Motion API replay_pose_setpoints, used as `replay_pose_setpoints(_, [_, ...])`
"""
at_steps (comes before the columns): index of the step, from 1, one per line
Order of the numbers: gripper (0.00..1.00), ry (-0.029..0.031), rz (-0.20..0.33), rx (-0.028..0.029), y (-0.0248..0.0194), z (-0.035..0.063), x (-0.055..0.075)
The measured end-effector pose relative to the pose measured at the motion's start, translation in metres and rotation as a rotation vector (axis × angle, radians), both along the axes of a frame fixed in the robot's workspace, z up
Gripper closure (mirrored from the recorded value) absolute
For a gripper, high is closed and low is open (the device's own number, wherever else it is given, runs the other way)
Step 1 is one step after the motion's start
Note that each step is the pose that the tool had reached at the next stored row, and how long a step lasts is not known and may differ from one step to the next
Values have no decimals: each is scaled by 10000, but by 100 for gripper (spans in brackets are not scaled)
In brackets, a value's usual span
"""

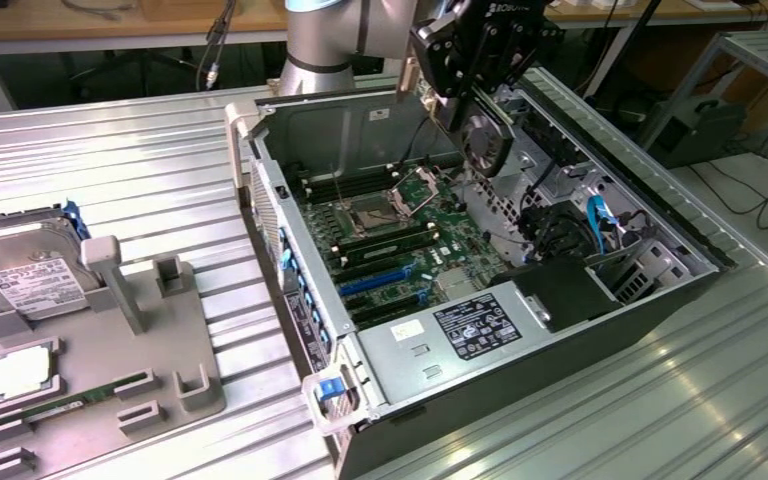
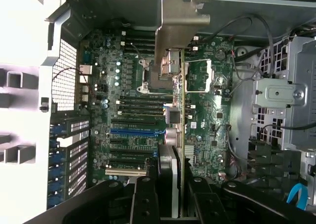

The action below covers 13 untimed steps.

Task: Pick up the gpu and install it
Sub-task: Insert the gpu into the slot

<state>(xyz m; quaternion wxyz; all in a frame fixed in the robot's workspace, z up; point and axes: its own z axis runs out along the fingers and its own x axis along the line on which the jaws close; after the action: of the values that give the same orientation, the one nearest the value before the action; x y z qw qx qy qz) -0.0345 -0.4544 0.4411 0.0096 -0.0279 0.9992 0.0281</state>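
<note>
My gripper (image 1: pixel 480 95) hangs over the open computer case (image 1: pixel 678 235), shut on the gpu (image 1: pixel 487 140). The dark card is held on edge, its round fan facing the exterior view's front left, well above the motherboard (image 1: pixel 398 235). In the wrist view the gpu (image 2: pixel 181 115) runs edge-on away from the gripper (image 2: pixel 173 197), and its silver end bracket (image 2: pixel 177 28) reaches towards the case's rear wall. The black fingers (image 2: pixel 145 201) clamp the card from both sides. Below it lie the blue expansion slot (image 2: pixel 136 133) and the empty processor socket (image 2: pixel 200 78).
A grey fixture (image 1: pixel 157 350) at the exterior view's left carries a silver hard drive (image 1: pixel 31 285) and a slim green memory stick (image 1: pixel 71 407). Inside the case are a labelled power supply (image 1: pixel 484 325), blue cables (image 1: pixel 598 215) and a drive cage (image 2: pixel 284 93).
</note>
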Motion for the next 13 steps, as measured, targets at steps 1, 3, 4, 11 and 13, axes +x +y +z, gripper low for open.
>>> replay_pose_setpoints(1, [72,0,39,0,0,0,0])
replay_pose_setpoints(3, [72,0,92,0,0,0,0])
replay_pose_setpoints(4, [72,0,117,3,0,0,0])
replay_pose_setpoints(11, [72,0,248,10,0,0,0])
replay_pose_setpoints(13, [72,0,287,11,0,0,0])
